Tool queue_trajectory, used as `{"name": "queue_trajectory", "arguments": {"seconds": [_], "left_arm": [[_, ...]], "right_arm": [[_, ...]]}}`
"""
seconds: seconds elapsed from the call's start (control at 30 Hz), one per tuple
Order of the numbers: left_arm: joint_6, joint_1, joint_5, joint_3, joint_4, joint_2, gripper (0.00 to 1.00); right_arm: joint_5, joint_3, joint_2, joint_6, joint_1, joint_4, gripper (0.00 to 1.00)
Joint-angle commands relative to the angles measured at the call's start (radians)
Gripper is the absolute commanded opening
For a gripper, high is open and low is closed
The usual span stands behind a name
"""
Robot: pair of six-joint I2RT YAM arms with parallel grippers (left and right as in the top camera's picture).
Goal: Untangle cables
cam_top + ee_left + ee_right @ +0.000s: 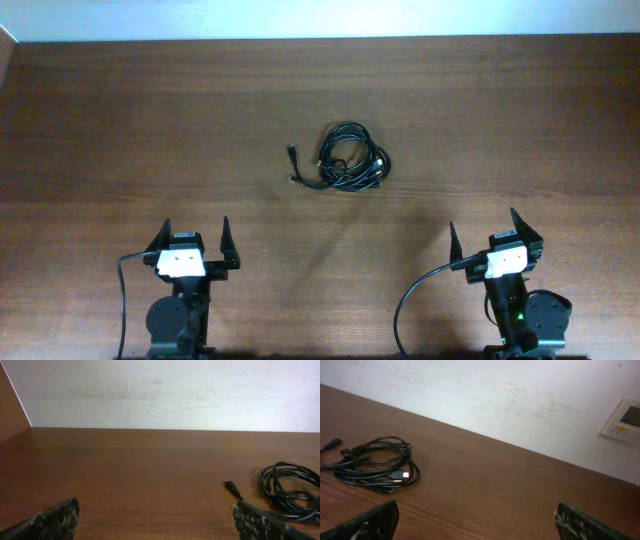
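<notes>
A tangled coil of thin black cables (347, 158) lies on the brown table near its middle, with small plugs sticking out on its left side. It shows at the right of the left wrist view (290, 491) and at the left of the right wrist view (372, 462). My left gripper (194, 243) is open and empty at the near left, well short of the coil. My right gripper (492, 237) is open and empty at the near right, also apart from the coil.
The wooden table (120, 130) ends at a white wall along the far edge. Thick black arm cables (405, 300) curl beside each base at the near edge. A white wall panel (624, 421) shows at the far right.
</notes>
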Motion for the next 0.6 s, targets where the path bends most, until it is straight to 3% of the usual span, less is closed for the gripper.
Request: {"name": "queue_trajectory", "arguments": {"seconds": [0.0,0.43,0.47,0.57], "left_arm": [[0.016,0.005,0.011,-0.003,-0.004,-0.003,0.99],[0.016,0.005,0.011,-0.003,-0.004,-0.003,0.99],[0.016,0.005,0.011,-0.003,-0.004,-0.003,0.99],[0.015,0.005,0.011,-0.003,-0.003,-0.003,0.99]], "right_arm": [[0.009,-0.005,-0.008,0.014,-0.006,-0.007,0.99],[0.009,-0.005,-0.008,0.014,-0.006,-0.007,0.99],[-0.003,-0.005,-0.008,0.082,-0.006,-0.006,0.99],[-0.023,-0.005,-0.006,0.710,-0.006,-0.007,0.99]]}}
